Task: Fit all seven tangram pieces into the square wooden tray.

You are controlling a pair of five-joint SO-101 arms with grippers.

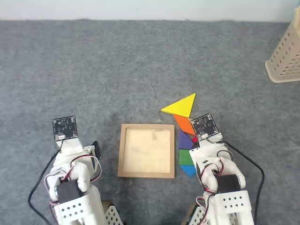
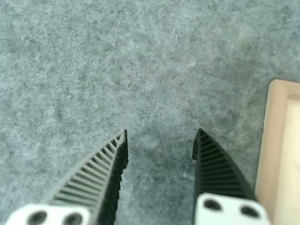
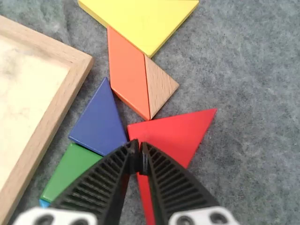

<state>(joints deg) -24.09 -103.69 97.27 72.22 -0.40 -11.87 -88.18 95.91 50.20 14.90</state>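
Observation:
The square wooden tray [image 1: 121, 150] lies on grey carpet with nothing in it. Beside its right edge the pieces lie together: a yellow triangle [image 3: 143, 18], an orange parallelogram [image 3: 129, 72], a plain wood triangle [image 3: 159, 86], a dark blue triangle [image 3: 101, 122], a red triangle [image 3: 173, 133], a green piece [image 3: 70, 171] and a light blue sliver [image 3: 43, 202]. My right gripper [image 3: 139, 152] is shut, its tips together just over the red triangle's corner, holding nothing. My left gripper [image 2: 161, 136] stands open over bare carpet beside the tray's rim [image 2: 274, 140].
A cream slotted basket [image 1: 286, 51] stands at the far right edge. The grey carpet [image 1: 117, 70] beyond the tray and pieces is bare. Both arm bases sit at the near edge, one on each side of the tray.

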